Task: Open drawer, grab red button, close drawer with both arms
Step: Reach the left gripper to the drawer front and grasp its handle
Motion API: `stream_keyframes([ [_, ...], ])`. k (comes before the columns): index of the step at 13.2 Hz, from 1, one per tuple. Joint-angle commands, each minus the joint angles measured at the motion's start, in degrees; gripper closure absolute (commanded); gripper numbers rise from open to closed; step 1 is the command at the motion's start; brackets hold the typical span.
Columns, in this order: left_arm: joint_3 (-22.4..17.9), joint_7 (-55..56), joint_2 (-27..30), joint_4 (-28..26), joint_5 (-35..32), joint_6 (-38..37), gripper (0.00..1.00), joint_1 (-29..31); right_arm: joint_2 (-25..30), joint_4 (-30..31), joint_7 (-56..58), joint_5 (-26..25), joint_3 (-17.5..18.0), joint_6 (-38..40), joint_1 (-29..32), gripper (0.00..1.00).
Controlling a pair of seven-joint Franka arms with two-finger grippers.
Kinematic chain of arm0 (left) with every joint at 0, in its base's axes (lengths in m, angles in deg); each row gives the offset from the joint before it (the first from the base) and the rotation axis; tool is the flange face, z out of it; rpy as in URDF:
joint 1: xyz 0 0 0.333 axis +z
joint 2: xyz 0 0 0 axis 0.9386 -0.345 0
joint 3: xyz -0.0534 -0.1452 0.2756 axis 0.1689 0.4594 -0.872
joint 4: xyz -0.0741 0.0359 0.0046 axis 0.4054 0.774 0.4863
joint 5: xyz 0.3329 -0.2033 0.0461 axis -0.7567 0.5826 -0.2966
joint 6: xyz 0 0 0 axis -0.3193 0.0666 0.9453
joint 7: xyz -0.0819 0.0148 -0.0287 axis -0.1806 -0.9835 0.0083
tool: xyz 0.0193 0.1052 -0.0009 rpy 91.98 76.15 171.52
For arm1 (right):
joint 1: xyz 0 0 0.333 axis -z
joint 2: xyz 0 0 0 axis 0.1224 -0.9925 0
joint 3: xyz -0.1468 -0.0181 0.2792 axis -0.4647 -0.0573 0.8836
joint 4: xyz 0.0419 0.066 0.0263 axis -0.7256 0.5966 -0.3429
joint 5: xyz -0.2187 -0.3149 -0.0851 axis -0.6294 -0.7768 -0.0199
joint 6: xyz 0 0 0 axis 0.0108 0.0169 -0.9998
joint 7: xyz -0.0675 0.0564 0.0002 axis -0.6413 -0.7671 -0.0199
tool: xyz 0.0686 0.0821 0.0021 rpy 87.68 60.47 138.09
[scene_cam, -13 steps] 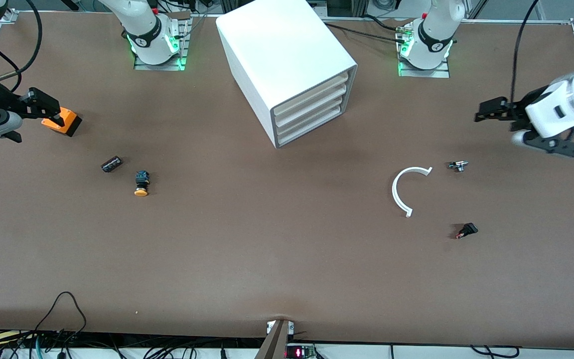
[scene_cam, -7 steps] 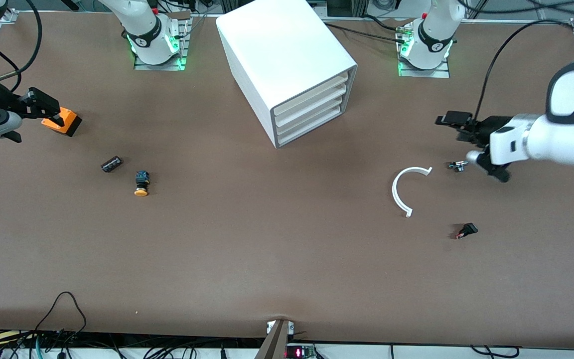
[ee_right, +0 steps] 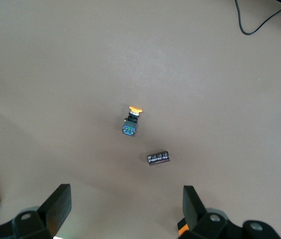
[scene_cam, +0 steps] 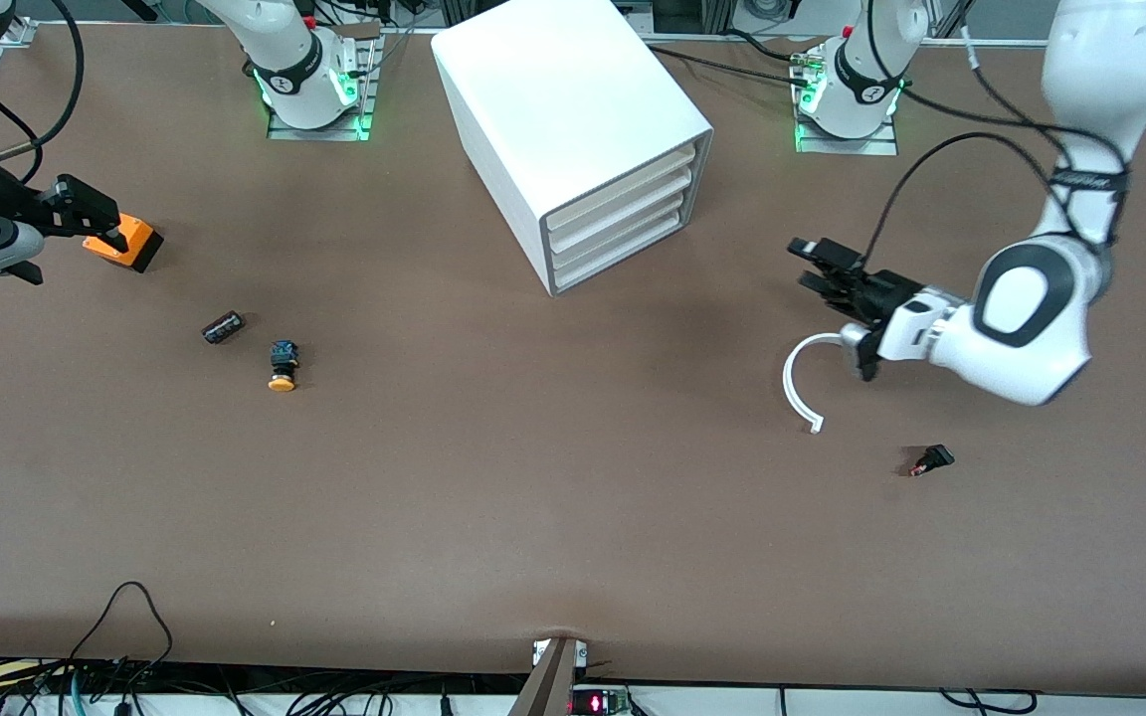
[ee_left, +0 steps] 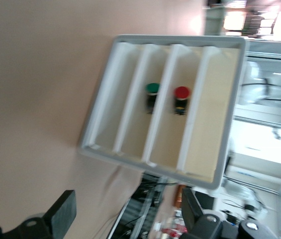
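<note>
While the white cabinet's compartments are open at the front, the step in hand is judged to be the approach for grabbing the red button.

Nearest the front camera, toward the left arm's end: small black switch point(scene_cam: 932, 459). Farther from the camera than it: white C-shaped ring point(scene_cam: 798, 383).

Left gripper point(scene_cam: 807, 265) hangs over the table just past the ring, fingers apart, nothing held, pointing toward the cabinet front.

Toward the right arm's end: yellow-capped button point(scene_cam: 282, 366) and dark cylinder point(scene_cam: 223, 326), not wanted.

Farther again: right gripper point(scene_cam: 100, 221), fingers apart, beside the orange box point(scene_cam: 127, 243). This arm waits.

The red-capped button point(ee_left: 182, 93) shows in the left wrist view inside the cabinet front, beside a green-capped button point(ee_left: 152, 89).

Notes for doing it well:
- Keep the fingers apart until they reach the red button. The compartments are narrow, so line up square to the angled cabinet face.
- Pull the button out along the cabinet's own axis, not the table edge, or it may catch.
- The cabinet looks free-standing and may slide, so bracing with the right arm seems wise.
- Pass over the ring without snagging it.
</note>
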Motion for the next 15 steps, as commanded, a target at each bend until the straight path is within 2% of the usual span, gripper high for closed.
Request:
stream_keyframes([
  [1,2.8,-8.1,-4.5,-2.5,5.5,0.5,0.15,0.1,-0.4,-1.3,-0.7,-0.9,0.6,0.8,0.4,0.01],
  [3,5.4,-10.0,-6.1,-4.5,8.3,2.3,0.18,0.1,-0.5,-1.3,-0.6,-0.9,0.5,0.7,0.4,0.01],
  [7,14.0,-10.5,-7.1,-9.3,13.2,11.5,0.28,-1.1,-0.4,-1.4,-0.6,-0.9,0.6,0.6,0.4,0.01],
  [11,14.5,-11.9,-9.3,-9.3,18.5,16.9,0.32,-7.2,-0.4,-1.3,-0.7,-0.9,0.6,0.6,0.4,0.01],
  [15,14.5,-14.0,-10.9,-9.4,21.9,17.9,0.37,-9.3,-0.4,-1.4,-0.6,-0.9,0.6,0.5,0.3,0.01],
])
